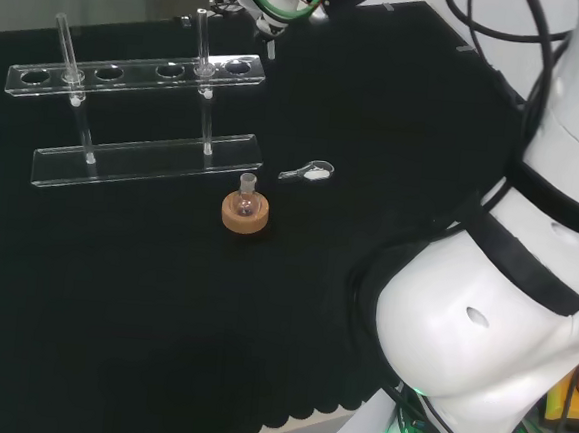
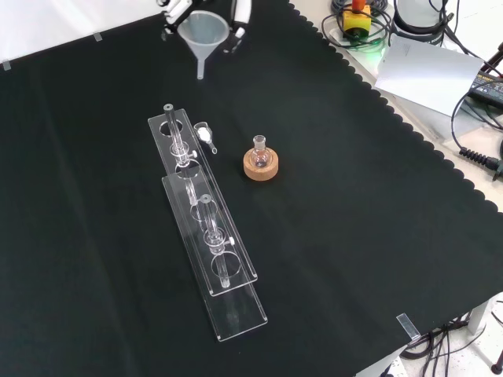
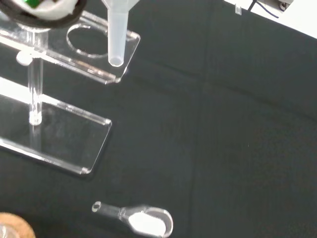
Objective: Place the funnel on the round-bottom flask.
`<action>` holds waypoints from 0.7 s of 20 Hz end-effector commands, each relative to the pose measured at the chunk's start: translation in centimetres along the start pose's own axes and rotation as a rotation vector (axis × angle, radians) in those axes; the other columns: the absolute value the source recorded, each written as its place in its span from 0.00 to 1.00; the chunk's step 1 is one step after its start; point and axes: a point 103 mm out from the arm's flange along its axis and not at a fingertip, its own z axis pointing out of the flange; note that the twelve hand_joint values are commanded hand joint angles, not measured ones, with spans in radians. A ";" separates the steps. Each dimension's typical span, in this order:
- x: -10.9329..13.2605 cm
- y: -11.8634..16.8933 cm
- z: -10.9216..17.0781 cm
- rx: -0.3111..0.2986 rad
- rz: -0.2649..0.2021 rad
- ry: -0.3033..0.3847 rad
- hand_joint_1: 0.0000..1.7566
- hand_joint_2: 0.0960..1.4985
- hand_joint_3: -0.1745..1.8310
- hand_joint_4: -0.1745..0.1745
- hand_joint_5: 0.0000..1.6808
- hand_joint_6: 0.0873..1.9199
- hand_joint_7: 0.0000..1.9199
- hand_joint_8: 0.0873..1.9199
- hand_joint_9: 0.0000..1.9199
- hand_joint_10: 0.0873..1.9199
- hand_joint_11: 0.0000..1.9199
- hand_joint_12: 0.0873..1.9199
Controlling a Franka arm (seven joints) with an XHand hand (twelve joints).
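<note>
The black-clothed desk (image 2: pixel 377 236) carries a clear rack (image 2: pixel 206 236). My hand (image 2: pixel 236 17), fingers closed round the funnel (image 2: pixel 203 35), holds it above the far edge. The round-bottom flask (image 2: pixel 260 151) sits upright in its cork ring (image 2: pixel 260 166).

Funnel stem above the rack's corner

The funnel (image 3: pixel 117 34) stem hangs over the clear rack (image 3: pixel 64 99) corner; a small glass scoop (image 3: pixel 143 220) lies on the black cloth (image 3: pixel 237 139).
</note>
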 end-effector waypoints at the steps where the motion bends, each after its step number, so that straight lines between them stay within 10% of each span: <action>1: 1.0 -3.8 0.9 -0.003 0.014 0.016 0.48 0.43 0.37 0.23 0.33 0.38 0.40 0.47 0.60 0.25 0.45 0.52; 14: 4.5 -6.8 4.9 0.028 -0.025 0.043 0.48 0.43 0.37 0.23 0.33 0.38 0.40 0.47 0.61 0.25 0.45 0.52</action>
